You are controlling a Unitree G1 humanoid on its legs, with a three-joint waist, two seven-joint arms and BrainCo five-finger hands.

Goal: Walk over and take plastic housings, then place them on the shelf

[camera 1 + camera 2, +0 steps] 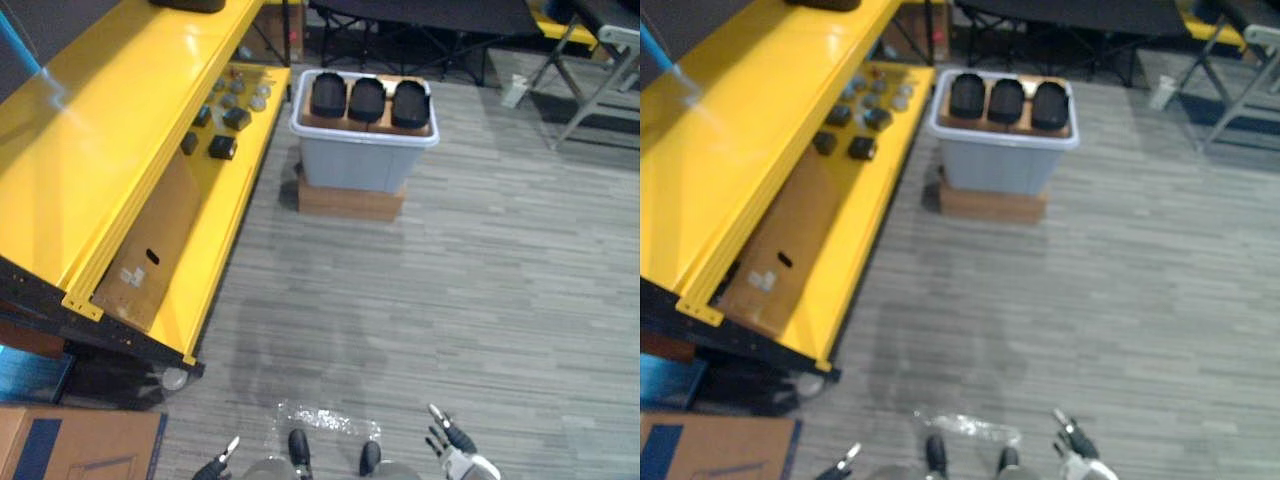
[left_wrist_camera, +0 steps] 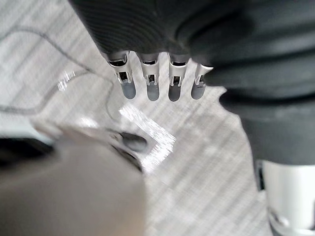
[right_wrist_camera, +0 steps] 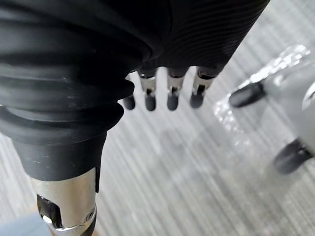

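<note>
Three black housings [image 1: 367, 100] rowed atop grey bin [image 1: 360, 165]

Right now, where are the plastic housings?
In the left eye view, three black plastic housings sit in a row atop the grey bin, ahead at upper centre, just right of the yellow shelf.

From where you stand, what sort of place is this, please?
Probably a workshop or storeroom: a yellow metal shelf holds small dark parts, three black plastic housings sit on top of a grey bin, and the floor is plain grey planking.
</note>
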